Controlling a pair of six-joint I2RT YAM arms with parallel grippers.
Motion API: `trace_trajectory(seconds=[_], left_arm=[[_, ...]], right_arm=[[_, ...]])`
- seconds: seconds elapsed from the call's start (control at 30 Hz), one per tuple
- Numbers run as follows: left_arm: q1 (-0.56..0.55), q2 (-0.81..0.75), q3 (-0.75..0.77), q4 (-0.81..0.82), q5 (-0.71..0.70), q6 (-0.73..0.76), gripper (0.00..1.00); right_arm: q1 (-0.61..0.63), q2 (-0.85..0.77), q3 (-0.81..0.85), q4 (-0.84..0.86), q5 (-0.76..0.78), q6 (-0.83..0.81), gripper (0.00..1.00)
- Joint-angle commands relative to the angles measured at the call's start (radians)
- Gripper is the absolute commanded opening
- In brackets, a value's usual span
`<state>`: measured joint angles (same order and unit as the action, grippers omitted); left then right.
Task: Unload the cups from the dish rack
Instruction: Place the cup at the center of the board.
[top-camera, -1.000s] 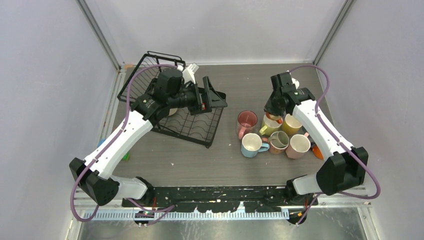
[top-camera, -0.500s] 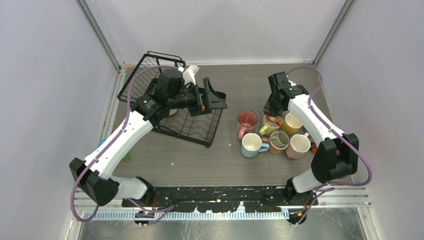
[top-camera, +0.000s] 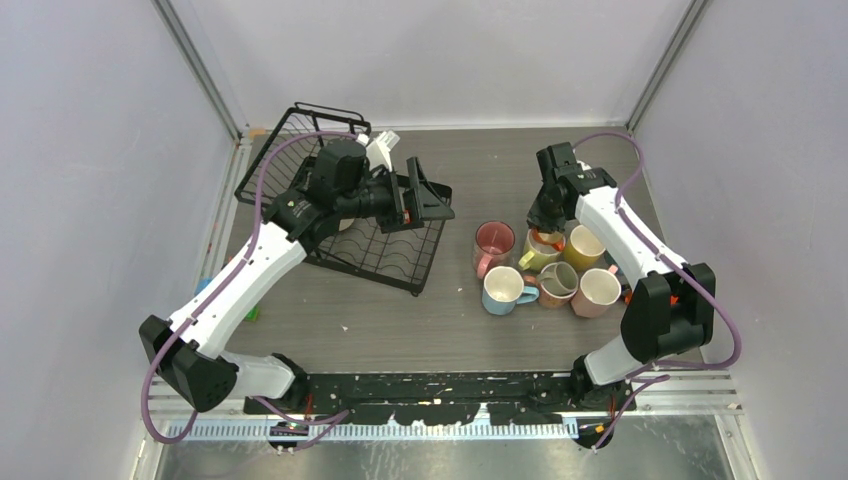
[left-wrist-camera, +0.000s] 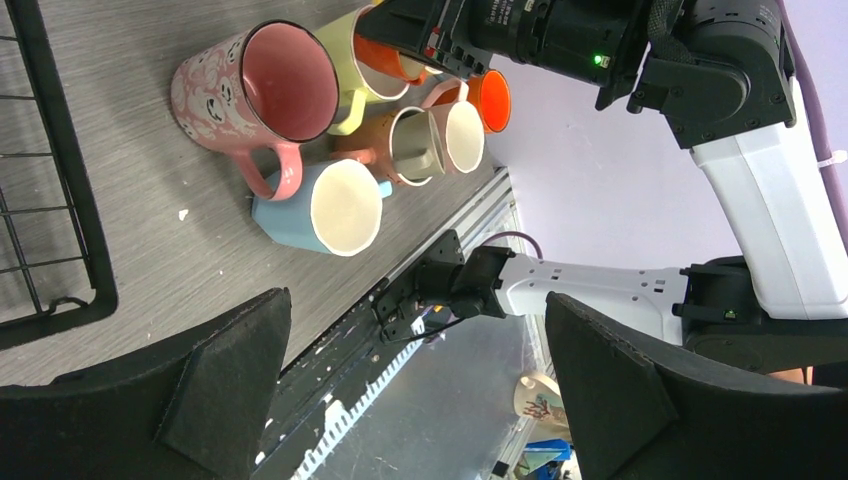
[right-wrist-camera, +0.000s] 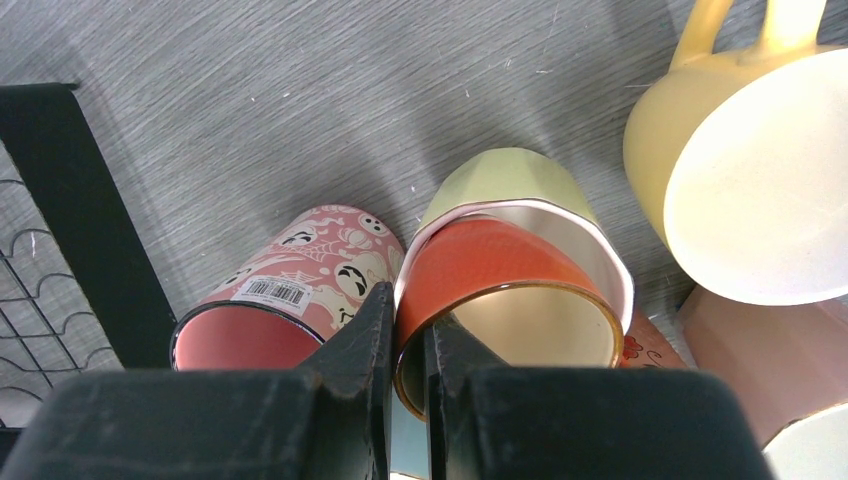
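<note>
Right gripper (right-wrist-camera: 405, 330) pinches orange mug (right-wrist-camera: 500, 270) rim, nested in lime mug (right-wrist-camera: 505, 175) (frame centre). If I release crooked it could jam. Left gripper (left-wrist-camera: 417, 300) gapes, empty.

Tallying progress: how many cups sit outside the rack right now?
9, right of the dish rack: pink cup, light blue cup, lime cup holding an orange cup, yellow cup, brown cup holding a grey-green cup, beige cup, second orange cup farthest right. Others may be hidden.

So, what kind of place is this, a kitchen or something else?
Probably a robot test cell, not a kitchen: plain lilac walls on metal posts enclose one table, and two robot arms are bolted at its near edge.
</note>
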<state>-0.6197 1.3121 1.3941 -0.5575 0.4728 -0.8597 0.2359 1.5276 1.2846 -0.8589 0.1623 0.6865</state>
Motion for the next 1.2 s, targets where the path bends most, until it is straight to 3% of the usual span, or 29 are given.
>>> trace_trajectory(seconds=[0.0, 0.23, 1.17], left_arm=[[-0.003, -0.020, -0.007, 0.037, 0.025, 0.011, 1.00], [-0.003, -0.014, -0.011, 0.039, 0.025, 0.008, 1.00], [-0.002, -0.007, -0.019, 0.036, 0.015, 0.005, 1.00]], right_arm=[[-0.007, 0.009, 0.006, 0.042, 0.000, -0.009, 0.09], [-0.008, 0.018, -0.007, 0.051, -0.004, -0.005, 0.18], [-0.009, 0.045, -0.025, 0.084, -0.012, -0.003, 0.38]])
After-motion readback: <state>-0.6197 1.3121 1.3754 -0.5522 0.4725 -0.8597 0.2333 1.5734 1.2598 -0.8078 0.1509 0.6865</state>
